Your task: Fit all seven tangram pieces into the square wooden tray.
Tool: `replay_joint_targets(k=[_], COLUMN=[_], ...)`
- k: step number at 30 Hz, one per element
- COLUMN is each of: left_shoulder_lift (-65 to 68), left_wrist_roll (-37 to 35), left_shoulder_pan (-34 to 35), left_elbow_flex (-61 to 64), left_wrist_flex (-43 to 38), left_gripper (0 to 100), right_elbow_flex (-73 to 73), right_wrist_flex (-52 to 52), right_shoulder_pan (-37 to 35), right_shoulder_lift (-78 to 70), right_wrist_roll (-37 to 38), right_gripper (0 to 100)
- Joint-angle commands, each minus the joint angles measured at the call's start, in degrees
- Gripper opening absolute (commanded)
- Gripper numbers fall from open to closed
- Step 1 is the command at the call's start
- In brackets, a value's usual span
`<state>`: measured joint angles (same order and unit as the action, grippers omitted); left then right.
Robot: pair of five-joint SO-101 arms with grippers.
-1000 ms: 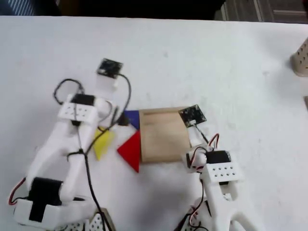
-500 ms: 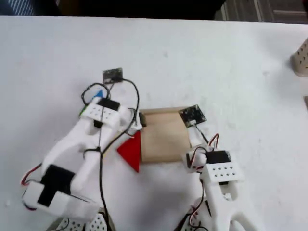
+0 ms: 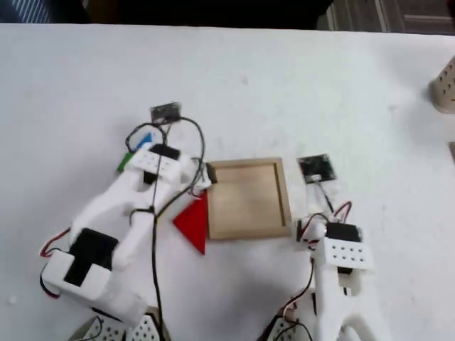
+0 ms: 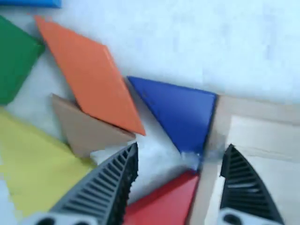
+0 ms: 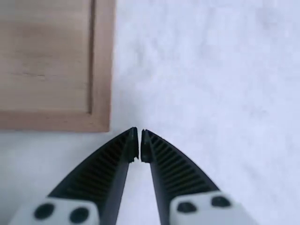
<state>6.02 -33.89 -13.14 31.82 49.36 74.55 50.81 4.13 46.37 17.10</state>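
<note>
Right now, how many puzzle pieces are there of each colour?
Red piece: 1
Blue piece: 1
Orange piece: 1
Tan piece: 1
Yellow piece: 1
Green piece: 1
Light blue piece: 1
Total: 7, none in the wooden tray.

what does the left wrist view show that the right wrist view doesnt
Left wrist view: the open left gripper above loose pieces, namely an orange parallelogram, blue triangle, red triangle, yellow piece, tan triangle and green piece. Right wrist view: the shut right gripper over the white table. Both: the square wooden tray, seen at its rim.
</note>
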Motion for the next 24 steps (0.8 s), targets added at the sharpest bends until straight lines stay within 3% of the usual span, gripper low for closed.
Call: replay_joint_targets(k=[1,13,24], left_shoulder_lift=[0.7,6.5,6.4], left_wrist_roll=[-0.4,-0.4,-0.6], left_shoulder_pan=[4.0,10.0,9.3], left_elbow_flex=[-3.3,-9.8,-12.0], left_wrist_flex=[-1.5,3.8,1.6], left_gripper=[29,28,29], right_elbow_flex=[-1.6,-1.5,-1.5], right_wrist_flex=[-0.6,-0.5,-0.5], right_shoulder_pan=[2.9,7.1,6.6], right_shoulder_lift=[1.1,1.3,1.1], right_wrist_roll=[0.7,0.7,0.8], right_gripper=[1.8,1.8,1.8])
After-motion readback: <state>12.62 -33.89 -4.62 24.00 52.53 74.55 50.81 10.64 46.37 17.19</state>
